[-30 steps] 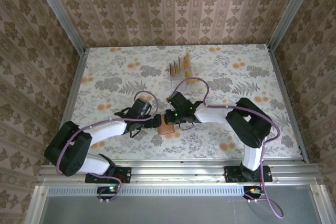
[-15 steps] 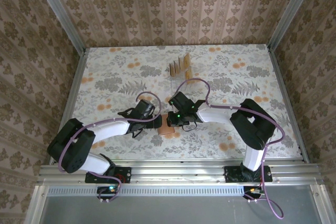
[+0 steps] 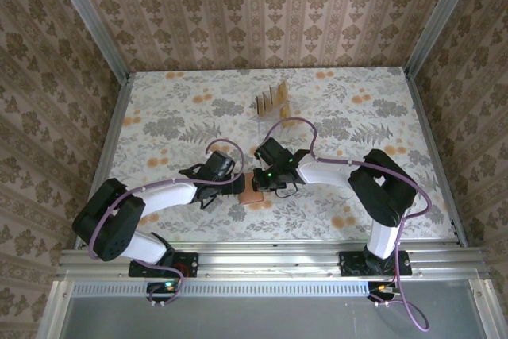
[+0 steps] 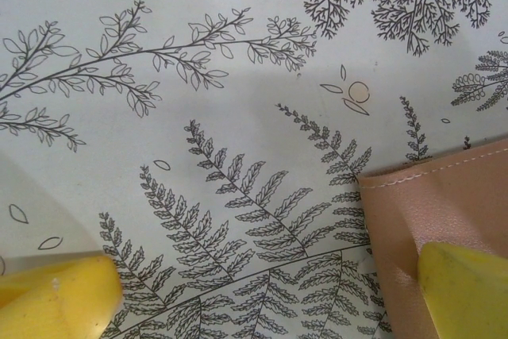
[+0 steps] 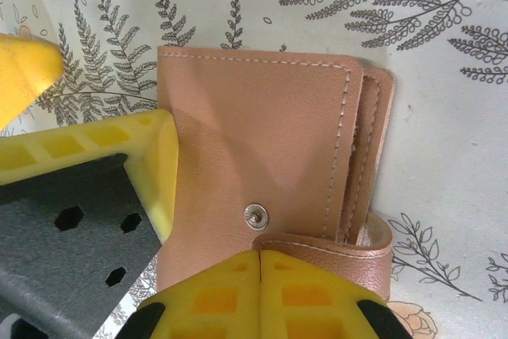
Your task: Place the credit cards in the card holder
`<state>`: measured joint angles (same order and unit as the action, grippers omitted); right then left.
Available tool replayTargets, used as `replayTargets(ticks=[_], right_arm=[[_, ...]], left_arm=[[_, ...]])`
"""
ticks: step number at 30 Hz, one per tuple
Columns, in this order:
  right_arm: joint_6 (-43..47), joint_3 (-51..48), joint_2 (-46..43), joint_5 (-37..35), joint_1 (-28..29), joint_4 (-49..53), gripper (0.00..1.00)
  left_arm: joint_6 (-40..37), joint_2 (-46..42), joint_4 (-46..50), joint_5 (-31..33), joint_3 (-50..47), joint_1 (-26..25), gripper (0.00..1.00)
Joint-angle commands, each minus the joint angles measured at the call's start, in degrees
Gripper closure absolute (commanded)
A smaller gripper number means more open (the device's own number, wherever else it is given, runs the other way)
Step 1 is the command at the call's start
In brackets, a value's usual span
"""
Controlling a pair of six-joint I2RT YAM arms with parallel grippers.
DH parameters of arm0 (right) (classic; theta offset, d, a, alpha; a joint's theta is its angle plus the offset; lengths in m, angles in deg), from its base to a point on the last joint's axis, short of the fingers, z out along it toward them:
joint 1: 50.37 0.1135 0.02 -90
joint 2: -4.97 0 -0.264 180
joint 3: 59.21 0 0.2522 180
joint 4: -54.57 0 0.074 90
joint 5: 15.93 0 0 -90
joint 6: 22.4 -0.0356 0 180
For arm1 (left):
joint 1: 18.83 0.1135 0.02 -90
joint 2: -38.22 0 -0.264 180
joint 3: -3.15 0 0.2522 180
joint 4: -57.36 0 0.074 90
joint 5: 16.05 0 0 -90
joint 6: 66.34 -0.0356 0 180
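Observation:
The card holder (image 5: 254,140) is a salmon wallet lying shut on the floral table, its stud (image 5: 255,216) bare and its strap (image 5: 333,253) curled loose at the near edge. My right gripper (image 5: 260,263) is shut, its tips over the strap's free end; whether they pinch it is hidden. My left gripper (image 4: 262,295) is open, with one finger (image 4: 464,287) on the card holder (image 4: 444,204) edge and the other on bare table. From above, both grippers (image 3: 236,185) (image 3: 259,179) meet at the card holder (image 3: 252,195). Tan credit cards (image 3: 271,99) stand upright far behind.
The cards stand in a clear stand (image 3: 270,109) at the back centre of the table. Patterned walls close off the table on three sides, with metal rails (image 3: 270,258) along the near edge. Both arms crowd the near middle.
The left arm has shifted slightly, its gripper staying at the wallet; over the last half second almost nothing has moved. Each gripper holds the same opening as before.

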<state>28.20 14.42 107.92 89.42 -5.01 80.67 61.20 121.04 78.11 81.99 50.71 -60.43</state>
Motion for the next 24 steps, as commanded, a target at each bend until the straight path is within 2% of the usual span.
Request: replayTargets(ticks=[1,24], right_arm=[[-0.6,2.4,0.0,0.1,0.2,2.7,1.00],[-1.8,4.8,4.6,1.0,-0.7,0.1,1.00]], left_arm=[[1.2,5.4,0.9,-2.9,-3.4,0.3,0.00],[1.3,6.7,0.0,-3.4,-3.7,0.0,0.00]])
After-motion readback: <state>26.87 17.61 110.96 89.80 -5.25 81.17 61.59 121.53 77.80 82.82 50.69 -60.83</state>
